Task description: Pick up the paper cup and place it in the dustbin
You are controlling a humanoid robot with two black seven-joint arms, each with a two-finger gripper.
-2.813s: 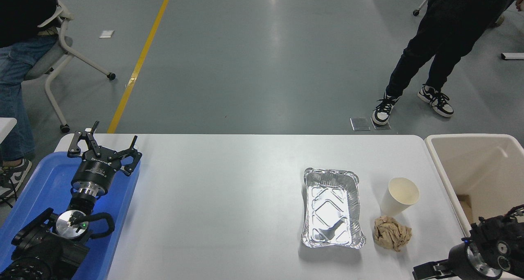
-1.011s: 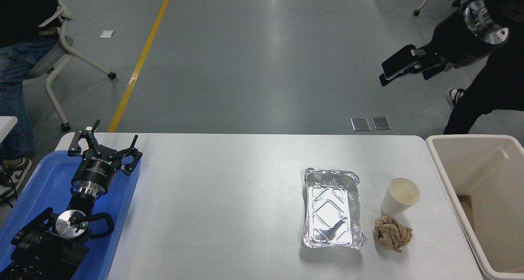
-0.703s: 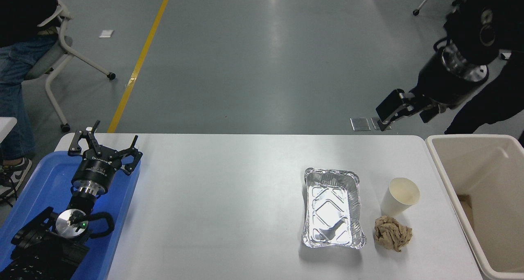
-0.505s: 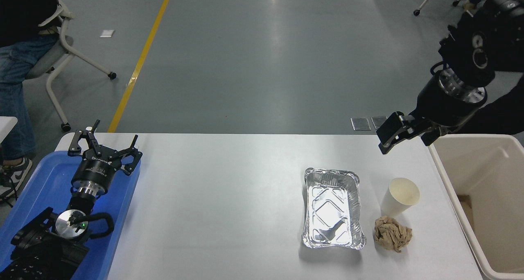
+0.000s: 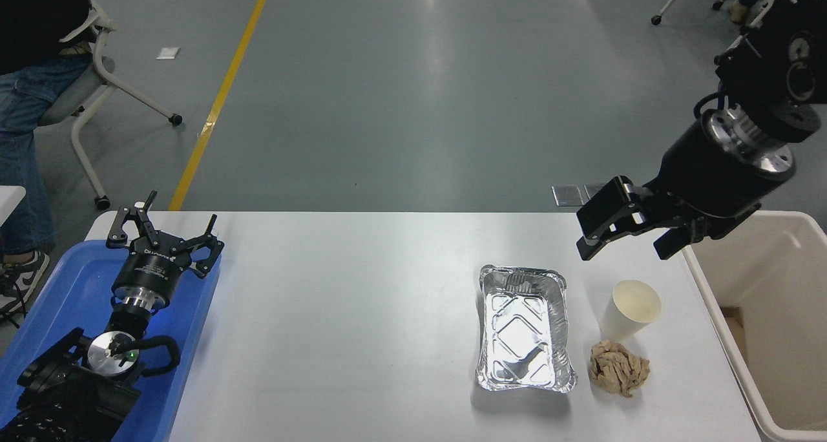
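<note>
While the right gripper [image 5: 630, 238] hovers above the paper cup [image 5: 630, 309], its jaws gape empty.

No text can be read for certain. The left gripper [image 5: 165, 232], over the blue tray [image 5: 58, 293], bears pale lettering on its black body, too small to make out. The right arm's wrist shows a round mark, unreadable.

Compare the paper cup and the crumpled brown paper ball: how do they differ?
The paper cup is white, smooth and tapered, standing with its mouth open; the brown paper ball is tan, wrinkled and shapeless. The cup stands taller and farther from the camera; the ball lies low and nearer. Both sit between the foil tray and the dustbin.
</note>
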